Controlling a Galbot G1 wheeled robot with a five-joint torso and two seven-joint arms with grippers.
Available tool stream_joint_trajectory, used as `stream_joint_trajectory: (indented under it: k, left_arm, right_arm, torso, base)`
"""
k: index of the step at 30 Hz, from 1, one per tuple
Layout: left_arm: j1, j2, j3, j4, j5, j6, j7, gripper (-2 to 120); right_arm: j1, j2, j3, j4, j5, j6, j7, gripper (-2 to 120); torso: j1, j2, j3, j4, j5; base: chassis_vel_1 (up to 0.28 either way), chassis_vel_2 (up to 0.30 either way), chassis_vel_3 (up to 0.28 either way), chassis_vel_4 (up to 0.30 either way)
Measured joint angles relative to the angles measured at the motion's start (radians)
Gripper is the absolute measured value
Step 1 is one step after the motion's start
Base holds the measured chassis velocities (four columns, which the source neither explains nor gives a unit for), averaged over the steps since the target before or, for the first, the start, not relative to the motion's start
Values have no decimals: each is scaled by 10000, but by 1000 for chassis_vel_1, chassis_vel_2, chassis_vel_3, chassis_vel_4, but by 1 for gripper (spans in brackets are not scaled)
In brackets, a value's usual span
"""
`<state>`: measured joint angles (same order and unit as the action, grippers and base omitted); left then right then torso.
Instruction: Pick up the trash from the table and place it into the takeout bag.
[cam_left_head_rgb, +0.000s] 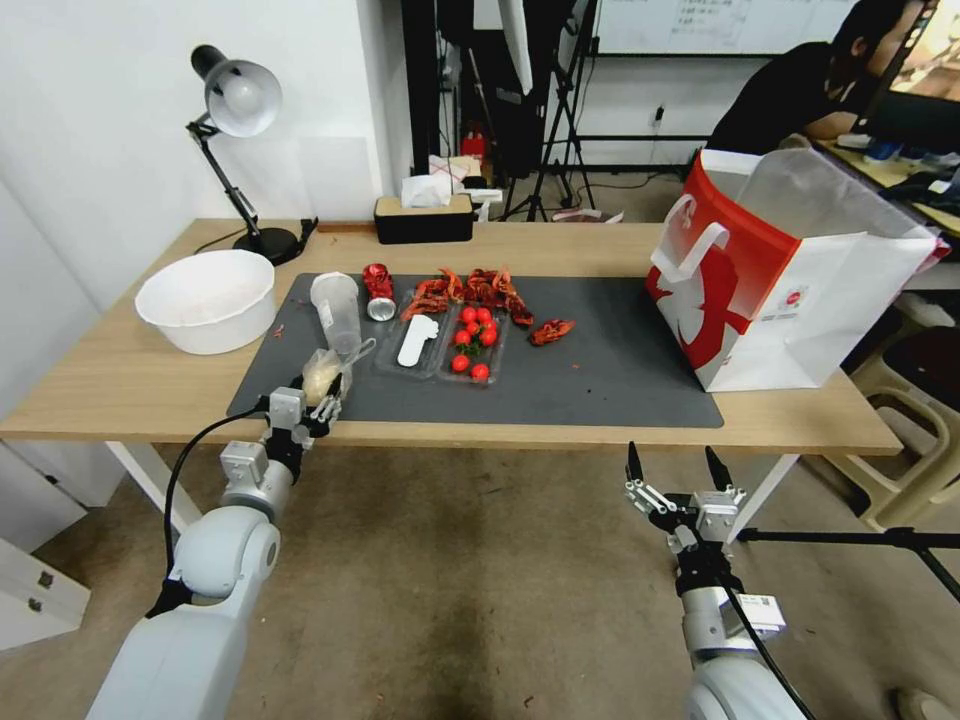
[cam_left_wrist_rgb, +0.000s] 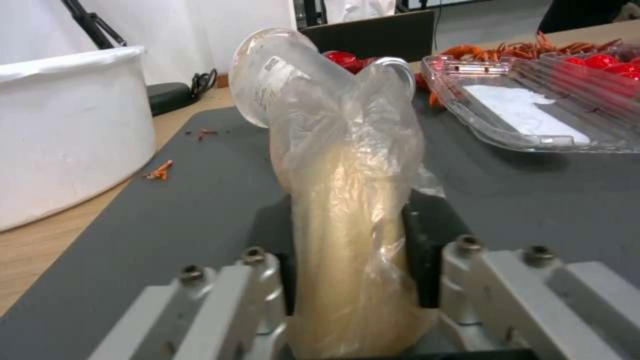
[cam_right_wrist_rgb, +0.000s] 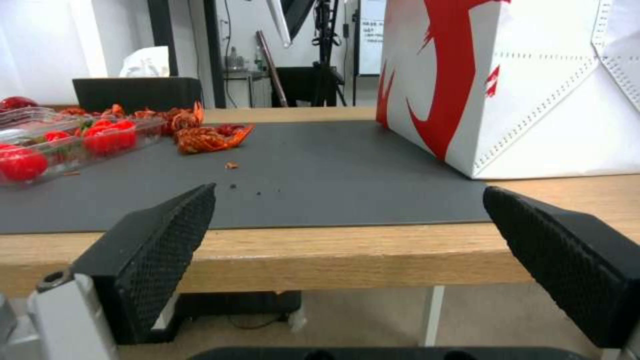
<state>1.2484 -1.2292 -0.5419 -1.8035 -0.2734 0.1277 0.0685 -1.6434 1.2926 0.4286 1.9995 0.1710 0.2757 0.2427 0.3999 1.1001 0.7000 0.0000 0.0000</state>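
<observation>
The table carries a dark grey mat; one takeout bag stands at its right end. On the mat's left part lie one clear plastic cup and one crushed red can. At the near left mat corner the left gripper pinches the clear bag with beige lump. The right gripper is held spread wide in front of the table's front edge.

red-and-white takeout bag, dark grey mat
</observation>
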Motion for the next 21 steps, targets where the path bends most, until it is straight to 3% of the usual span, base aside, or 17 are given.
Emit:
stream_joint_trajectory:
  k: [7, 13, 17, 19, 21]
  left_arm:
    - [-24, 102, 37, 0, 9, -30, 90, 8]
    - [-108, 258, 96, -182, -122, -195, 109, 7]
    - [-493, 704, 410, -601, -715, -471, 266, 7]
    - [-1196, 1296, 1224, -785, -1370, -630, 304, 7]
    - [-1484, 1457, 1520, -820, -1496, -645, 307, 7]
  right_arm:
    - [-29, 40, 4, -18, -6, 33, 2, 100]
    - [-41, 73, 10, -17, -11, 42, 9, 100]
    - [-44, 103, 36, 18, -15, 45, 12, 100]
    - [-88, 153, 41, 39, -40, 47, 13, 100]
    - [-100, 180, 43, 39, -53, 49, 13, 100]
  torso:
    - [0, 0, 0, 0, 0]
    - [1, 0, 0, 1, -2]
    - [0, -1, 0, 1, 0]
    - [1, -1, 0, 0, 0]
    - [1, -1, 0, 0, -1]
  base:
    - [0, 0, 0, 0]
    - [0, 0, 0, 0]
    - [0, 0, 0, 0]
    - [0, 0, 0, 0]
    - [0, 0, 0, 0]
